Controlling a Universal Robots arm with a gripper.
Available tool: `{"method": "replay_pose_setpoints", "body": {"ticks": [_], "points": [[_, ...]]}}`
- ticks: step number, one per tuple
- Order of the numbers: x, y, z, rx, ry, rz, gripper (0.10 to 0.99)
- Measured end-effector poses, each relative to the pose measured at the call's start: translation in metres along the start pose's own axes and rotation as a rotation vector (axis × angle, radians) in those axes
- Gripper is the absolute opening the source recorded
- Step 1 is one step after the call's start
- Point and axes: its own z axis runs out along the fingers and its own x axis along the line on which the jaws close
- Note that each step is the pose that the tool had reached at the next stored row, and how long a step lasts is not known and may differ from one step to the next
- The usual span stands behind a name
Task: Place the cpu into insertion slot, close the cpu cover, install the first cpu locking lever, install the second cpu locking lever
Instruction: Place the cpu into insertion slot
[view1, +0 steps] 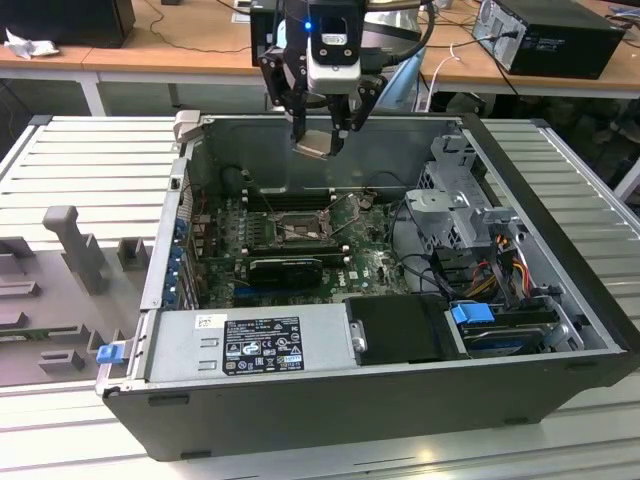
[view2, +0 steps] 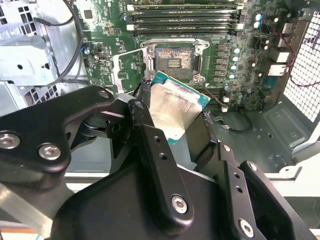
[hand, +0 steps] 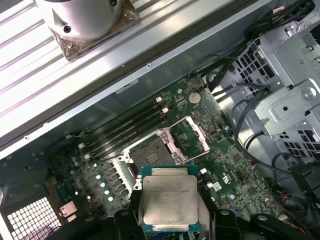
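Note:
My gripper (view1: 318, 140) hangs above the open computer case, shut on the cpu (view1: 313, 146). The cpu (hand: 170, 202) is a flat square chip with a pale metal top, held by two opposite edges between the black fingers (view2: 142, 127). In the second wrist view the cpu (view2: 175, 107) sits tilted. Below it on the green motherboard, the insertion slot (hand: 150, 152) (view2: 175, 60) (view1: 300, 228) lies uncovered and empty. The cpu cover (hand: 200, 132) (view2: 116, 72), a thin metal frame with a window, stands swung open beside the slot.
Memory slots (view1: 285, 198) run behind the socket and a long black card (view1: 285, 268) lies in front of it. A power supply (view1: 250, 345), a drive cage (view1: 460, 200) with cables and the case walls (view1: 540, 210) close in the board.

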Motion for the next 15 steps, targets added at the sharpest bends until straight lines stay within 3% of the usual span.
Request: {"method": "replay_pose_setpoints", "body": {"ticks": [15], "points": [[0.0000,0.0000,0.0000,-0.002,-0.0092,0.104,0.525]]}}
